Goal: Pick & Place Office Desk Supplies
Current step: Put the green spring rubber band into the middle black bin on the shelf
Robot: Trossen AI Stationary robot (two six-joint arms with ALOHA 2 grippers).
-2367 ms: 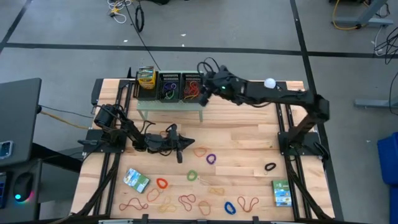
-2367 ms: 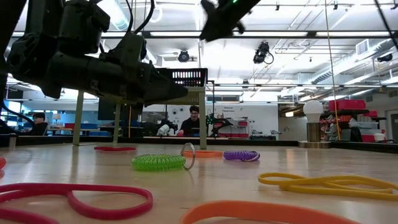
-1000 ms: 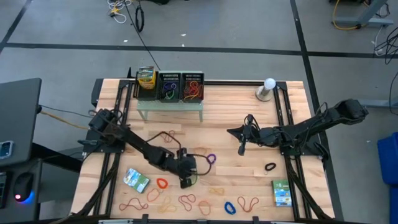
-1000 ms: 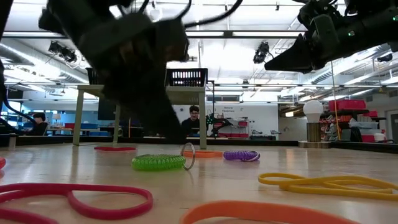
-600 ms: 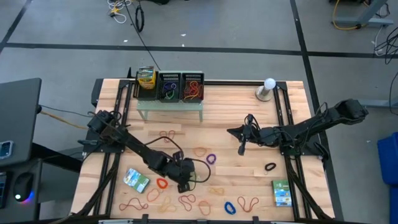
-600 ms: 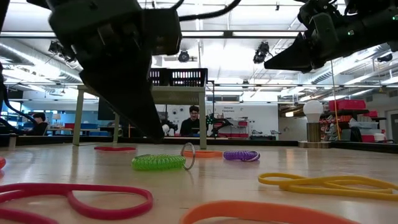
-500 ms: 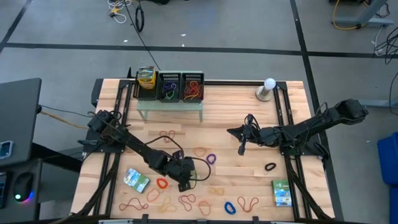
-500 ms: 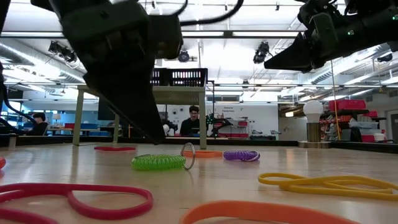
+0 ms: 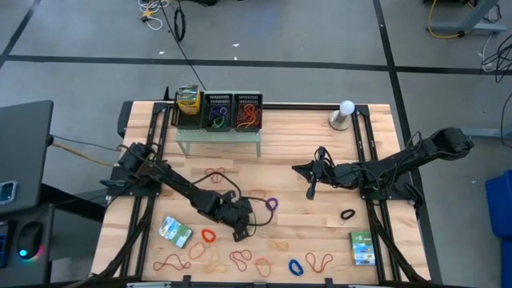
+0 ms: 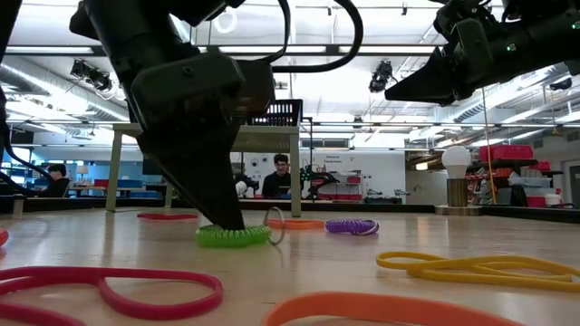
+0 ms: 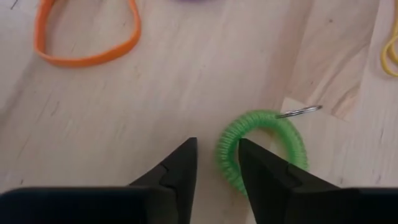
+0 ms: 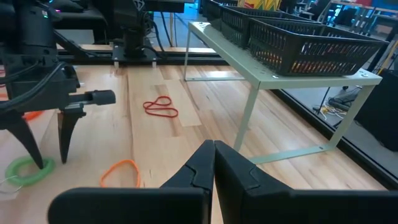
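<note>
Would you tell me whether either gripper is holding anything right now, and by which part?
Nothing is held yet. The left gripper straddles the rim of the green coil loop, jaws apart; the right gripper is shut and empty.

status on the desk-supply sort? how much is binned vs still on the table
Done: some bands already lie in the black mesh trays on the pale-green shelf.
In hand: left gripper is down at the green coil band, one finger inside the loop, one outside; nothing lifted yet. Right gripper waits shut mid-table.
Left: most of it. Loose bands lie along the front edge, plus two packets.
</note>
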